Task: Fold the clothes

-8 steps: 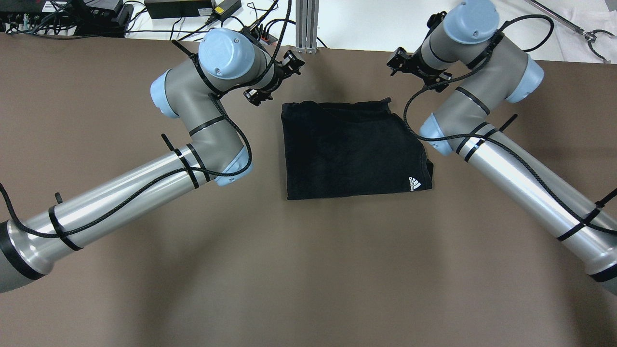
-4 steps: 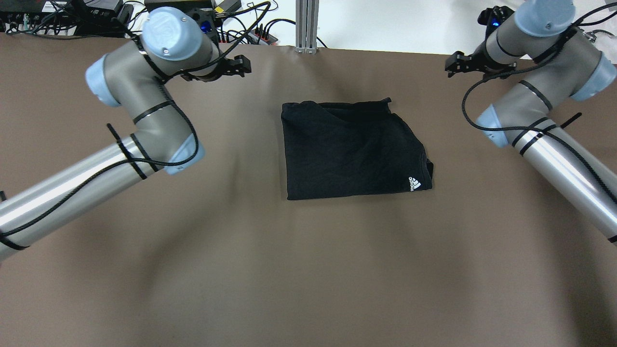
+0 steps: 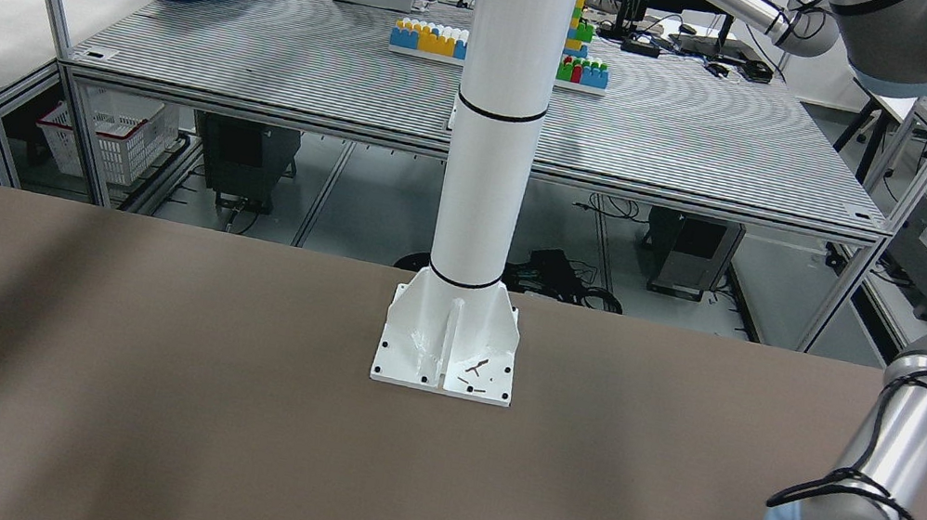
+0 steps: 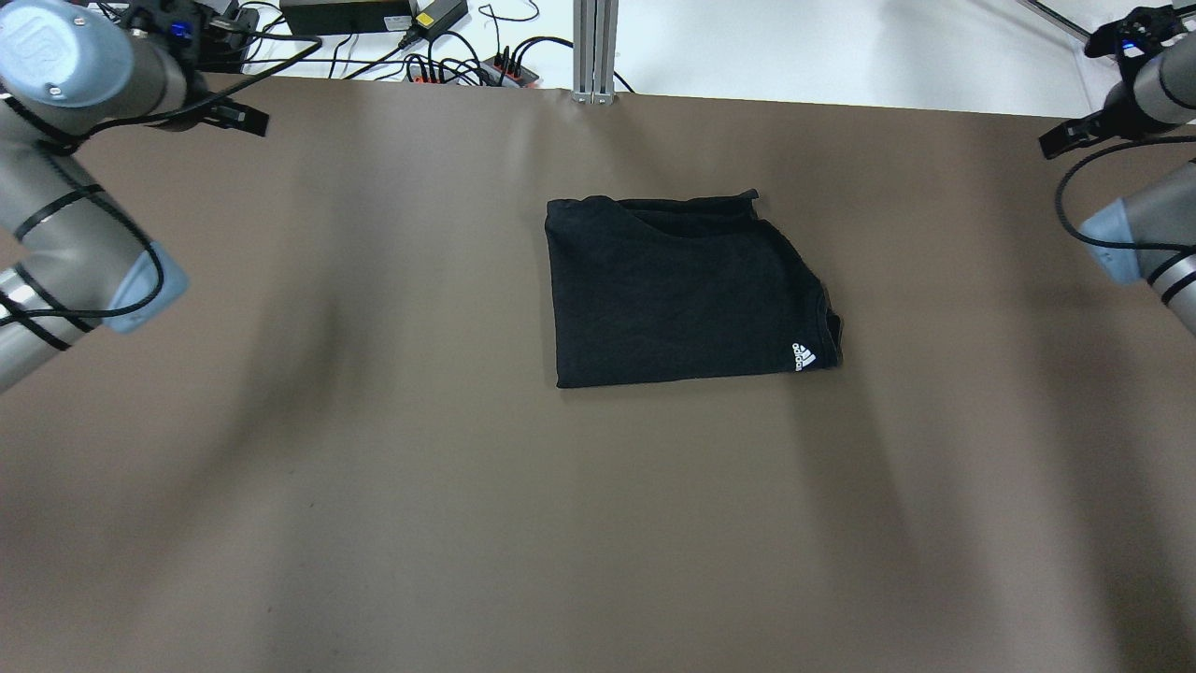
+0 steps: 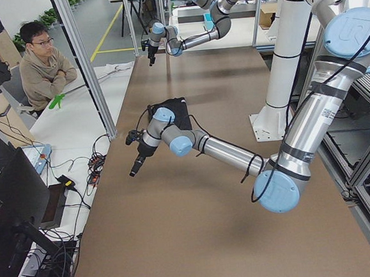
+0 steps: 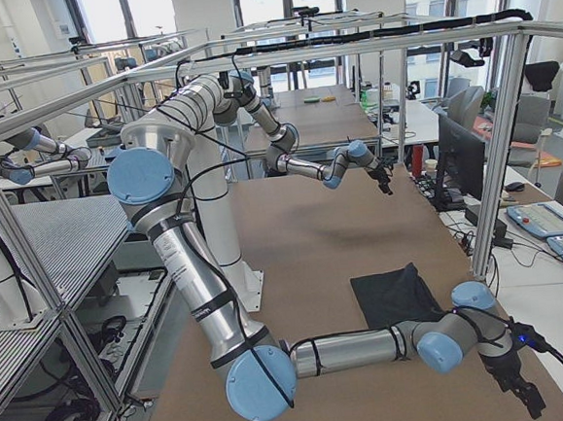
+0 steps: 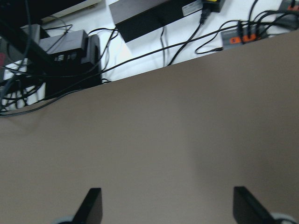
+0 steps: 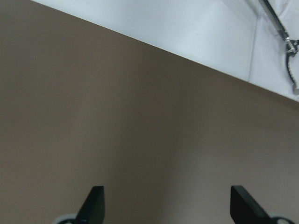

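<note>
Soft, matt black cloth garment (image 4: 682,290), lightly creased; smooth matt brown table top (image 4: 467,514); glossy white-painted pillar (image 3: 485,188).

Left claw (image 7: 168,205) and right claw (image 8: 170,203) swung outward (each toward its side).

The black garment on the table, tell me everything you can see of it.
The black garment is soft, matte fabric folded into a rough rectangle, lying flat near the middle of the brown table. A small white logo sits at its near corner on the robot's right. A hemmed layer shows along the far edge. Only the table touches it.
</note>
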You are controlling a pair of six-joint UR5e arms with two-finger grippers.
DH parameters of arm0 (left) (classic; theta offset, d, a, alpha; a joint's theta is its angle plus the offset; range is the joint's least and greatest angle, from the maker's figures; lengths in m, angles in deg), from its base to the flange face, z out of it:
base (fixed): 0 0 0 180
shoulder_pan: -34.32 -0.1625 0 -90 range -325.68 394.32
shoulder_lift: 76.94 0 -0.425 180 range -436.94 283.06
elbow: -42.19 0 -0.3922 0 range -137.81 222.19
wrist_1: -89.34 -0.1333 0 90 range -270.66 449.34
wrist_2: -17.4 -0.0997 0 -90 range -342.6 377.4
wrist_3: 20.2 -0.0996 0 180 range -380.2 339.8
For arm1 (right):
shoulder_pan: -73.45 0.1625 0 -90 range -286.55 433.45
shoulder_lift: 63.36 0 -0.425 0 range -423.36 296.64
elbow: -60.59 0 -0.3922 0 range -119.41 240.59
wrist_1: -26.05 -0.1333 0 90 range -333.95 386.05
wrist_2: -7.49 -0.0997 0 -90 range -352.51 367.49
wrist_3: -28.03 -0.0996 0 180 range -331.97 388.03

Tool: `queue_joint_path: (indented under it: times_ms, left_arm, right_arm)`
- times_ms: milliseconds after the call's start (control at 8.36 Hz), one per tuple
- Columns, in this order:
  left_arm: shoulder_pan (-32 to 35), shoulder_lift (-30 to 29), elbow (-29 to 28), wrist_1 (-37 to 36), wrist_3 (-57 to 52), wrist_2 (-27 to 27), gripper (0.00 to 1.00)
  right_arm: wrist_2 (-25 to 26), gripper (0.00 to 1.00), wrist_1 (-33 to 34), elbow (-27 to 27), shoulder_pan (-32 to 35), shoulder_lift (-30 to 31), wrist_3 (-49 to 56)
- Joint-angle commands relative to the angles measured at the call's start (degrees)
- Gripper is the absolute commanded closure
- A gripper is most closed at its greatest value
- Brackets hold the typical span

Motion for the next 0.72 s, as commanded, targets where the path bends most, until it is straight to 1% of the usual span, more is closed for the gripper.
queue_joint_path:
  times_ms: [0, 120, 239, 359, 479, 598]
  left_arm:
    - [10.51, 12.69, 5.54, 0.83, -21.59, -0.44, 0.0]
    - [14.82, 14.65, 5.02, 1.79, -28.01, 2.88, 0.0]
    - [19.04, 15.62, 2.76, 3.36, -32.52, 7.7, 0.0]
    - [22.74, 15.72, -1.1, 6.69, -35.26, 11.92, 0.0]
    - [25.99, 15.72, -6.27, 11.68, -38.68, 15.62, 0.0]
    - [27.59, 15.81, -10.15, 16.78, -39.93, 17.05, 0.0]
  right_arm:
    - [2.62, 0.05, -0.23, -0.11, 7.93, 4.46, 17.8]
    - [2.8, 0.05, -0.23, -0.28, 10.48, 4.91, 21.69]
    - [2.8, 0.05, -0.23, -0.72, 12.25, 5.61, 24.16]
    - [2.89, 0.05, -0.23, -2.81, 12.35, 7.7, 24.19]
    - [2.8, 0.05, -0.23, -5.01, 12.53, 9.81, 24.27]
    - [2.71, 0.05, -0.23, -6.16, 12.96, 11.48, 24.1]
